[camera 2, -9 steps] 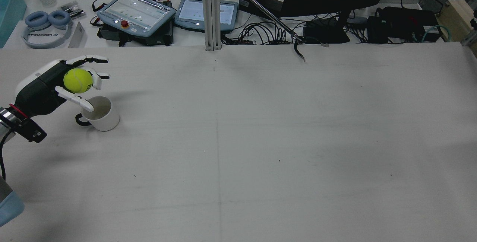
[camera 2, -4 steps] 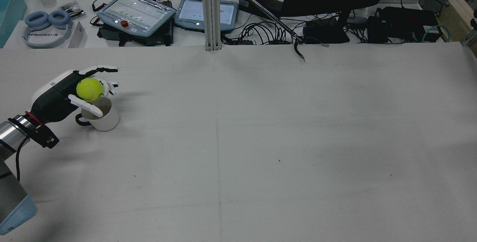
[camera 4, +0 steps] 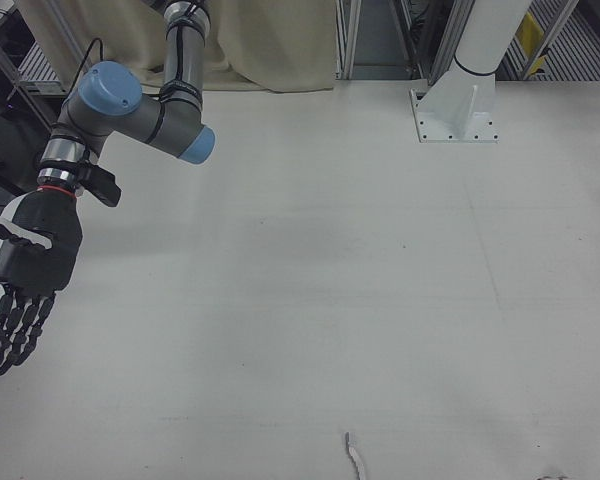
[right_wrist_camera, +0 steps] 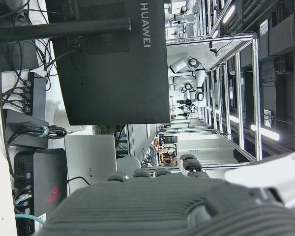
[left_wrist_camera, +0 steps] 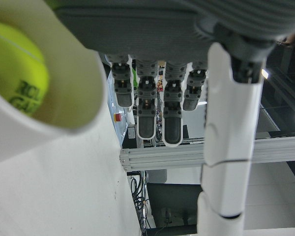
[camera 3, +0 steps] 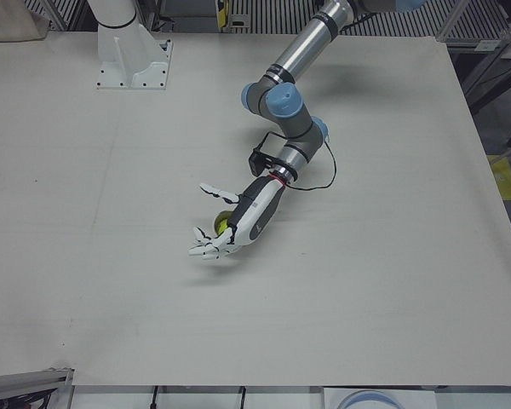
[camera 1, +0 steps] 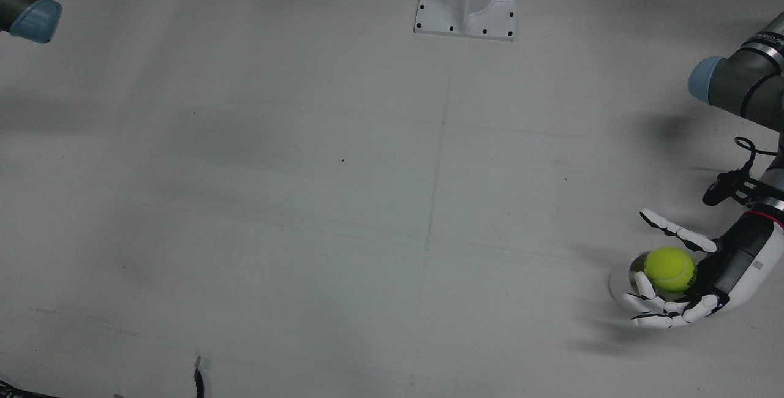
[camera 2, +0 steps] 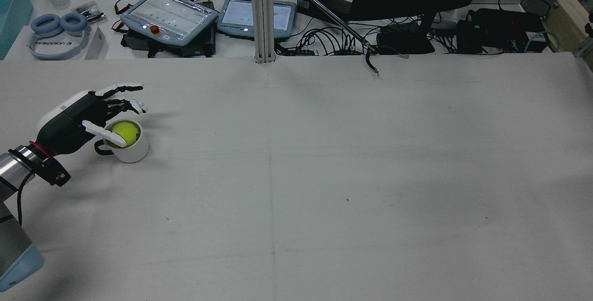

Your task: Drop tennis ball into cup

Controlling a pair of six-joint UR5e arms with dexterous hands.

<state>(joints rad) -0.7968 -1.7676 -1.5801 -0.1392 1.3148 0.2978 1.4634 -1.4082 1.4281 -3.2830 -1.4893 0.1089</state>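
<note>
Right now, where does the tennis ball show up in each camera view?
Front view: ball at lower right, over the cup.
Rear view: ball at left, inside the cup.
Left-front view: a yellow sliver at center, mostly hidden by the left robot hand.
Right-front view: not in it.
Left hand view: ball at upper left, in the cup.
Right hand view: not in it.
Shared landmark: the white cup.

A yellow-green tennis ball (camera 2: pixel 126 133) sits inside a white cup (camera 2: pixel 133 151), its top showing at the rim. The cup stands upright on the desk (camera 2: pixel 324 176) near the far left edge in the rear view, and has a dark handle (camera 2: pixel 98 149) on its left side.
</note>
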